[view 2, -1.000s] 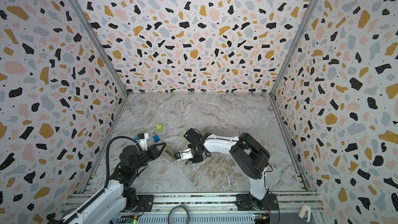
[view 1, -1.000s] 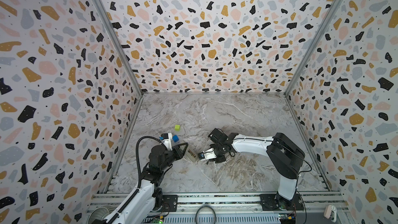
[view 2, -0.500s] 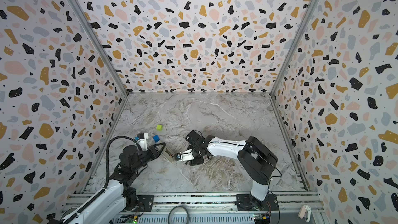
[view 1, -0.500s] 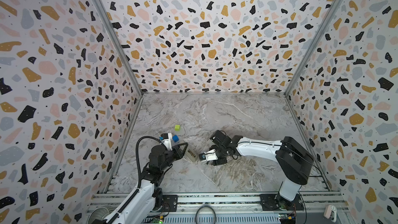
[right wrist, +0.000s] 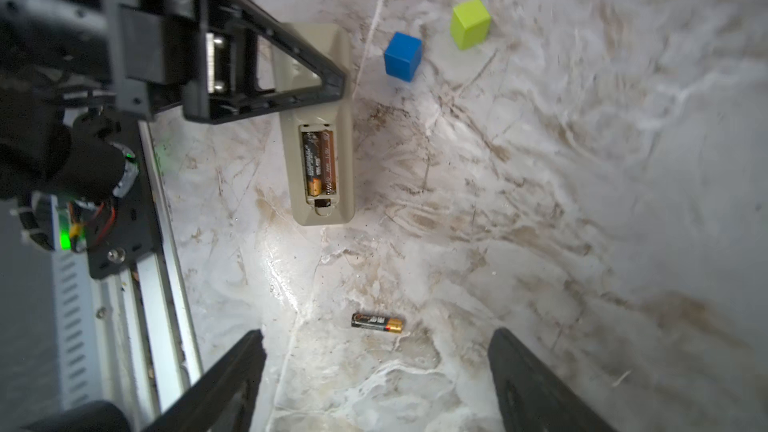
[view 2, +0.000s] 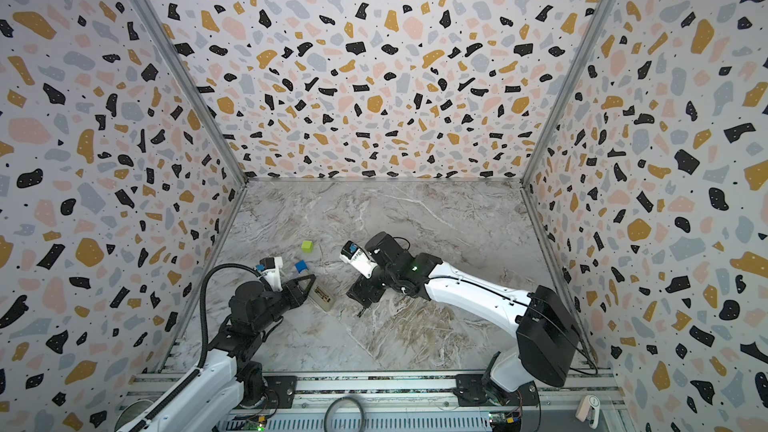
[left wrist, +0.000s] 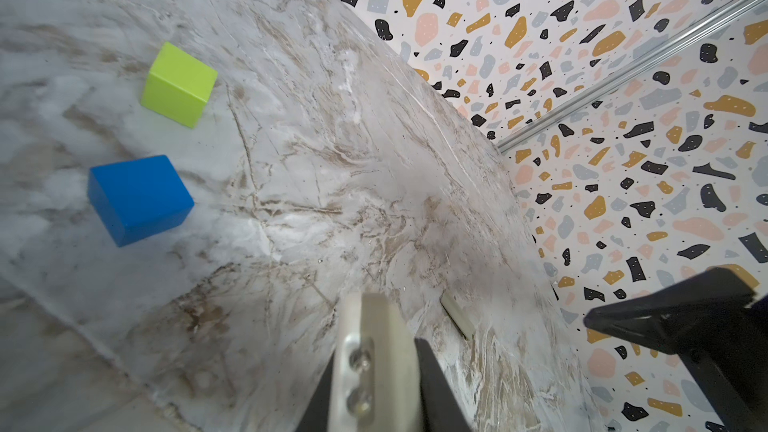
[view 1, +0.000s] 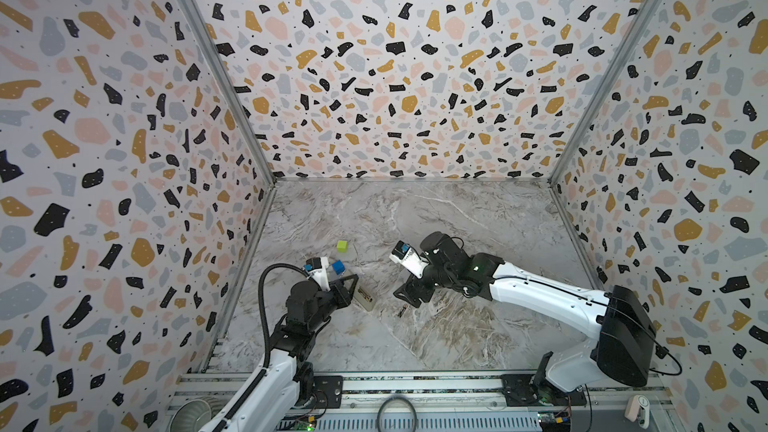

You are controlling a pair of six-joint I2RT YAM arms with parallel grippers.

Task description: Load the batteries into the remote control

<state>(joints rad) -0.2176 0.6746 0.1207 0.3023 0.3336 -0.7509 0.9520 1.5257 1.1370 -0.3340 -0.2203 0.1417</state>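
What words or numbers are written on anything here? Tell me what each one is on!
Loose battery: pale print on its dark wrap, too blurred to read.
Battery inside the remote control: print along it, too blurred to read.
No readable words anywhere else.

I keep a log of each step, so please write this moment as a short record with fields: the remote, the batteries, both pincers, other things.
remote control: back up, held above the table, battery compartment open
battery in compartment: at least one seated; second slot unclear
loose battery: lies on the table
left pincer: shut on one end of the remote control
right pincer: open, empty, near the loose battery
other: blue cube and green cube, apart from the remote control
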